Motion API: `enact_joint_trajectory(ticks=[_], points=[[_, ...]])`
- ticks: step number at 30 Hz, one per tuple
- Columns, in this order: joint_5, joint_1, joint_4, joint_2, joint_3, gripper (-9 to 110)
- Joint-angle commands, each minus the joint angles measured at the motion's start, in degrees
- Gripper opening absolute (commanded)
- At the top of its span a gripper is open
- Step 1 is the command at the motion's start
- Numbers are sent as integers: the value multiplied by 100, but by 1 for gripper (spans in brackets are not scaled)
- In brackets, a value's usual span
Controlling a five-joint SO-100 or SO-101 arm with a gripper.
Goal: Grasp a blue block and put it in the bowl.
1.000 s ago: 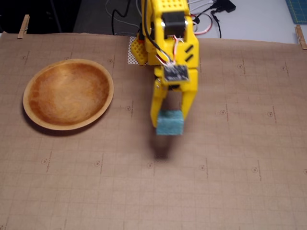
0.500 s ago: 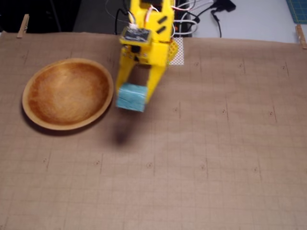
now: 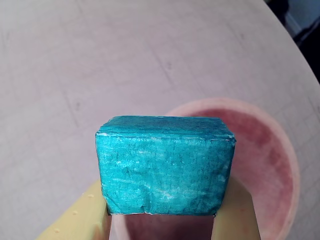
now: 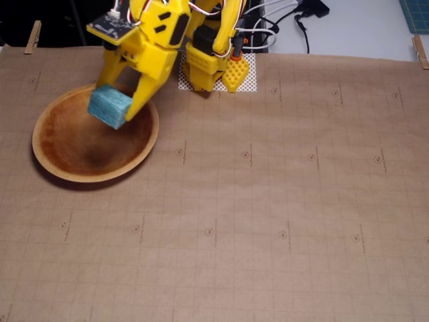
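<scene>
My yellow gripper [image 4: 114, 107] is shut on the teal-blue block [image 4: 109, 106] and holds it in the air above the upper part of the wooden bowl [image 4: 50, 161]. In the wrist view the block [image 3: 165, 165] fills the middle, pinched between the two yellow fingers [image 3: 82, 220], and the bowl [image 3: 272, 155] lies below and behind it, looking washed-out pink. The bowl looks empty in both views. The block is clear of the bowl's floor.
Brown grid-marked paper [image 4: 268, 201] covers the table. The yellow arm base [image 4: 208, 64] stands on a white mesh pad at the back, with cables [image 4: 288, 20] behind it. Wooden clips [image 4: 32, 37] hold the paper at the back corners.
</scene>
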Motion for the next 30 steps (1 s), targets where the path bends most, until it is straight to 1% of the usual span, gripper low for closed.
enact_joint_trajectory(ticks=[1, 15, 21, 30], points=[[-44, 246, 9, 132, -369, -2], [35, 1055, -26, -879, -246, -2], [220, 993, -114, -1441, -343, -2], [369, 677, -721, -2109, -413, -2]])
